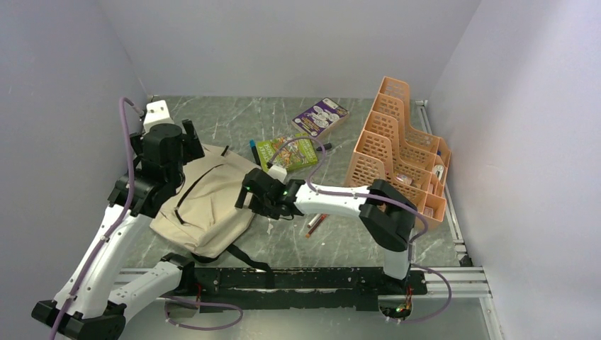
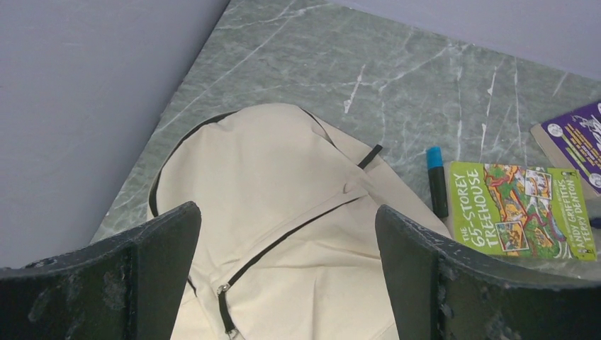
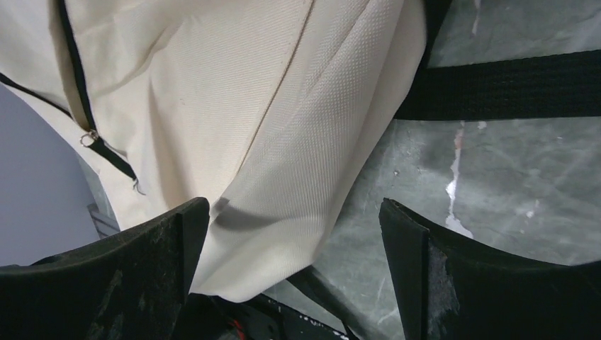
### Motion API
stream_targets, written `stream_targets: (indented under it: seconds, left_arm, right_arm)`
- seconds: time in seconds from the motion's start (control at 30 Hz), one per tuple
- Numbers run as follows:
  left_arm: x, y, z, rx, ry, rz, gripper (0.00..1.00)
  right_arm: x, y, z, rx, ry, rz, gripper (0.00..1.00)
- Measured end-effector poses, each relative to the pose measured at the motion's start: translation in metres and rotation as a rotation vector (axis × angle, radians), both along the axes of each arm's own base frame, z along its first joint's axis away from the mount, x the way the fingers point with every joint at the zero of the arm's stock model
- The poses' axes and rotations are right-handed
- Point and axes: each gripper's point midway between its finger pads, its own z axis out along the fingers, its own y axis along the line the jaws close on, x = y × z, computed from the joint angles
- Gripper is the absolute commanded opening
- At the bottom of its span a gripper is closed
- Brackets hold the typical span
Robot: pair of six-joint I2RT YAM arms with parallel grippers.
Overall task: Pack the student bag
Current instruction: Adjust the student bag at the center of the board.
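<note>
Seen from above, the student bag (image 1: pixel 205 205) lies flat on the green marbled table (image 1: pixel 234 113), toward 9 o'clock from the table's centre. It is beige fabric with thin black zipper lines, and its black straps (image 1: pixel 244 261) trail out at its 5 o'clock edge.

My left gripper (image 2: pixel 287 211) hovers over the bag's rounded 11 o'clock end. Its fingers are spread wide and hold nothing. Between them I see a small metal zipper pull (image 2: pixel 223 289) on the front panel.

My right gripper (image 3: pixel 294 205) sits at the bag's 3 o'clock edge, also spread wide and empty. One finger is over the fabric and the other over bare table.

A green book (image 1: pixel 287 152) lies at 1 o'clock from the bag, with a blue-capped marker (image 2: pixel 436 180) just beside it. A purple book (image 1: pixel 320 115) is farther off at 1 o'clock. An orange perforated organizer (image 1: pixel 400 149) stands at 3 o'clock on the table. Pencils (image 1: pixel 315 225) lie under my right forearm.
</note>
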Motion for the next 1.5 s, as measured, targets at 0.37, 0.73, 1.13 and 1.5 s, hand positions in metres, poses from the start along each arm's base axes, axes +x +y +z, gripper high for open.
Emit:
stream_targets:
  seconds: [0.37, 0.73, 1.13, 1.5]
  left_arm:
    - [0.008, -0.016, -0.02, -0.001, 0.073, -0.078, 0.96]
    - [0.004, -0.01, -0.023, 0.039, 0.098, -0.069, 0.96]
    - [-0.008, 0.012, 0.002, 0.088, 0.045, 0.017, 0.96]
    - [-0.01, 0.015, 0.003, 0.097, 0.046, 0.03, 0.96]
  right_arm:
    - [0.004, 0.024, -0.034, -0.004, 0.047, 0.015, 0.73]
    - [0.012, 0.04, -0.029, -0.01, -0.04, 0.134, 0.11]
    - [0.048, 0.091, 0.101, 0.052, -0.394, 0.416, 0.0]
    - [0.146, 0.045, 0.115, -0.01, -0.433, 0.524, 0.0]
